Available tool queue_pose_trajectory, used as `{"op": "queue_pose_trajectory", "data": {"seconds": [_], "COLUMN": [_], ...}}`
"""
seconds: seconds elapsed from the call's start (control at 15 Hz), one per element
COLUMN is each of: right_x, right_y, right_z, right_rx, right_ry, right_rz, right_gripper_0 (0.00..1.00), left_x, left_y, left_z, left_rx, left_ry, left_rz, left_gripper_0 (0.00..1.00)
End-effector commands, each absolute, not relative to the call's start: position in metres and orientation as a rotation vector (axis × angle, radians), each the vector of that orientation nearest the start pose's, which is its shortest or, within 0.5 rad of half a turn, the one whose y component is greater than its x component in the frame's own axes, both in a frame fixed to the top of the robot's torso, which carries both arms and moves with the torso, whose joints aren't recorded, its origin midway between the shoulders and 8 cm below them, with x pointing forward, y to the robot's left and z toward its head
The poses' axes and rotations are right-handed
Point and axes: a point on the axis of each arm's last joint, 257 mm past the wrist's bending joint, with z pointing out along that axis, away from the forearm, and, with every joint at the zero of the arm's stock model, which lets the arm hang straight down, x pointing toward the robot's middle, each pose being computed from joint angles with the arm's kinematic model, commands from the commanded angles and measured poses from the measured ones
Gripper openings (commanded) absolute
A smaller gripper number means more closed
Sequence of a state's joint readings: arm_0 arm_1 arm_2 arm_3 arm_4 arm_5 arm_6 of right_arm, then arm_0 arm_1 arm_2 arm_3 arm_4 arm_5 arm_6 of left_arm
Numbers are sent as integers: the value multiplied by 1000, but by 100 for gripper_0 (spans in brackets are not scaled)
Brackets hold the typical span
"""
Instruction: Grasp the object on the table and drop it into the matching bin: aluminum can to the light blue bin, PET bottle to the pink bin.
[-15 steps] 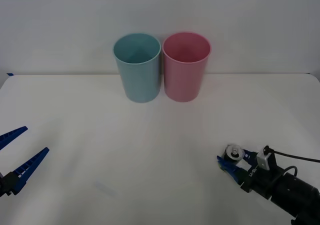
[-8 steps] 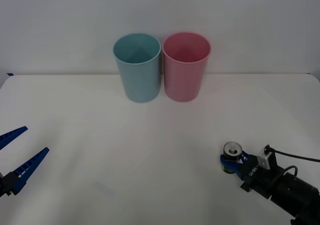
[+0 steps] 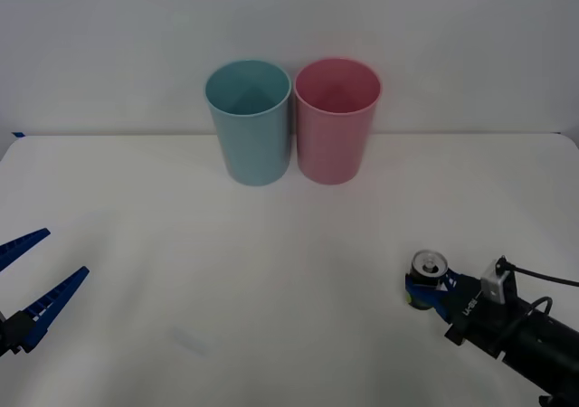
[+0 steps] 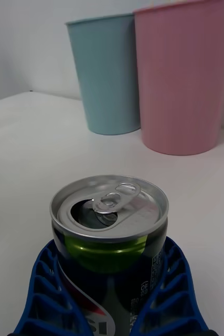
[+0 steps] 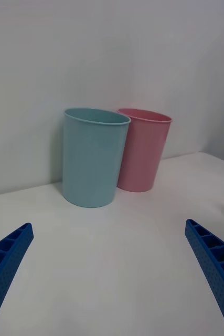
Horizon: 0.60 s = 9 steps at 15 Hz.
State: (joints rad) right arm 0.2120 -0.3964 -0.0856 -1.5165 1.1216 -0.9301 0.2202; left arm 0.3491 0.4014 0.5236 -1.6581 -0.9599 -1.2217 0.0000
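Two bins, the light blue bin [image 3: 249,122] and the pink bin [image 3: 336,119], touch at the table's [image 3: 226,271] far edge. Well nearer, rightward, the right gripper [image 3: 423,291] clasps the aluminum can [image 3: 427,276], seemingly upright. The left gripper [image 3: 36,276] hangs spread, far left.

One aluminum can [image 3: 427,279]; two bins (light blue bin [image 3: 250,122], pink bin [image 3: 336,120]); one table [image 3: 271,262].

Even, soft overhead light, no harsh glare.
The table [image 3: 271,262] reads bright white; the bins throw faint shadows; the aluminum can [image 4: 109,231] lid gleams softly, sharp against slightly softer bins.
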Motion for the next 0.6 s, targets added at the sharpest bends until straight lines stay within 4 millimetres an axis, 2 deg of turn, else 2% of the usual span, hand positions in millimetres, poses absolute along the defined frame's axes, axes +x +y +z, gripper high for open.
{"op": "queue_pose_trajectory", "data": {"seconds": [0.07,0.33,0.6], "right_x": [387,372,368], "right_y": [-207,-207,-201], "right_z": [-259,-218,-178], "right_rx": [-622,-562,-499], "right_ry": [1567,1539,1493], "right_rz": [604,682,769], "right_gripper_0": [0,0,0], "left_x": [342,342,342], "left_y": [330,330,330], "left_z": [-169,-169,-169], "left_rx": [465,465,465], "left_ry": [1441,1441,1441], "left_rz": [-567,-567,-567], "left_gripper_0": [100,100,100]}}
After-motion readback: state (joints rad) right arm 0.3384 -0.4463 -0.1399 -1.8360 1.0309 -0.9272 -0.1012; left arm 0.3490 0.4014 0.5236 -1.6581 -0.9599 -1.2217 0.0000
